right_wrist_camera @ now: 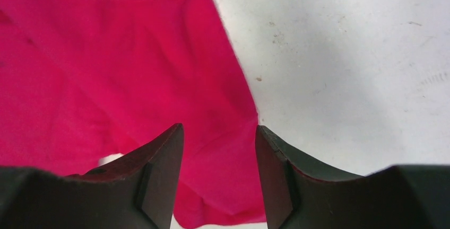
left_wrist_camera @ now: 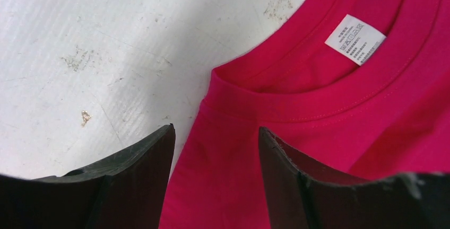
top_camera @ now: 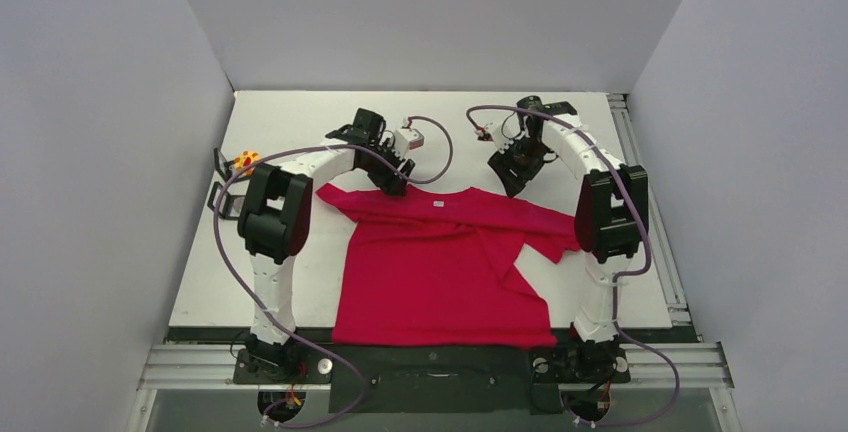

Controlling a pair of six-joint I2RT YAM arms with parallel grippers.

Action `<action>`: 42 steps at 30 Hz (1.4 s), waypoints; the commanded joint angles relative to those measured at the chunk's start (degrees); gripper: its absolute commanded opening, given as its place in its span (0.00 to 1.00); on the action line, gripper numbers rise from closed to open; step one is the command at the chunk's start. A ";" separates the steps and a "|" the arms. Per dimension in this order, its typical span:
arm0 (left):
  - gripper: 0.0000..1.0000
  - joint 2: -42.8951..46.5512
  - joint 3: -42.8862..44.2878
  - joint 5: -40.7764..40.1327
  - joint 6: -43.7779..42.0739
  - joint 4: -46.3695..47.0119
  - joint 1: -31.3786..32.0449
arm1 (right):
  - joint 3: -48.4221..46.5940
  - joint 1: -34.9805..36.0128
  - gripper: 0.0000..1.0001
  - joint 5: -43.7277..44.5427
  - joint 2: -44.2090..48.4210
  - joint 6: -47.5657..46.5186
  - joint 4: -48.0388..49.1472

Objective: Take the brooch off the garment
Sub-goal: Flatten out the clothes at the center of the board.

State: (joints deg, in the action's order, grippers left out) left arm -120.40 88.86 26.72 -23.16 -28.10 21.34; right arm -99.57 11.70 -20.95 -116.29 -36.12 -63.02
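Lying flat on the table (top_camera: 290, 117), the shirt (top_camera: 440, 272) has its neck toward the far side and its hem at the near edge, between the two arm bases. A white label (left_wrist_camera: 355, 39) sits inside the back of the neckline. The sleeve on the right stretches out away from the body, with a wedge of bare table showing between them. The brooch cannot be made out in any view.

The left gripper (left_wrist_camera: 216, 133) hangs over the shoulder just left of the collar. Its fingers stand apart with nothing between them, one over bare table and the other over red cloth. Whether they touch the cloth cannot be told.

The right gripper (right_wrist_camera: 218, 131) is over the shirt's far edge, to the right of the collar. Its fingers are likewise spread and hold nothing, with the cloth's edge running between them.

A small gold speck (left_wrist_camera: 85, 116) lies on the table near the left gripper, too small to identify. An orange object (top_camera: 243, 160) rests at the table's left edge, well apart from the shirt.
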 commanded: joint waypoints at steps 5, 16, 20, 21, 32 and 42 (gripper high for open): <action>0.52 -1.17 2.48 -8.04 -6.78 -4.01 3.17 | 1.70 1.42 0.46 5.98 -4.39 2.31 5.39; 0.13 -1.50 1.09 -12.44 -10.79 1.36 2.70 | 4.26 2.15 0.21 14.74 -7.88 3.09 7.15; 0.00 -2.63 2.98 -12.92 -10.55 4.10 1.63 | -4.35 1.30 0.00 16.20 -10.93 4.07 4.88; 0.00 -2.95 3.60 -13.29 -10.21 4.54 1.39 | -5.47 0.73 0.00 16.46 -11.45 4.38 4.90; 0.00 -11.89 17.97 -16.52 -7.96 12.43 -2.15 | -18.56 -2.91 0.00 21.68 -16.71 6.65 12.40; 0.00 -23.57 33.64 -22.87 -10.84 16.70 -2.47 | -20.46 -3.42 0.00 29.44 -18.68 9.89 23.42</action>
State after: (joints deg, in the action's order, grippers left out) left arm -140.25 115.48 8.45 -32.16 -14.68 19.84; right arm -117.21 9.08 1.50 -133.97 -27.73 -45.32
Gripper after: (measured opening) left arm 0.002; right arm 0.009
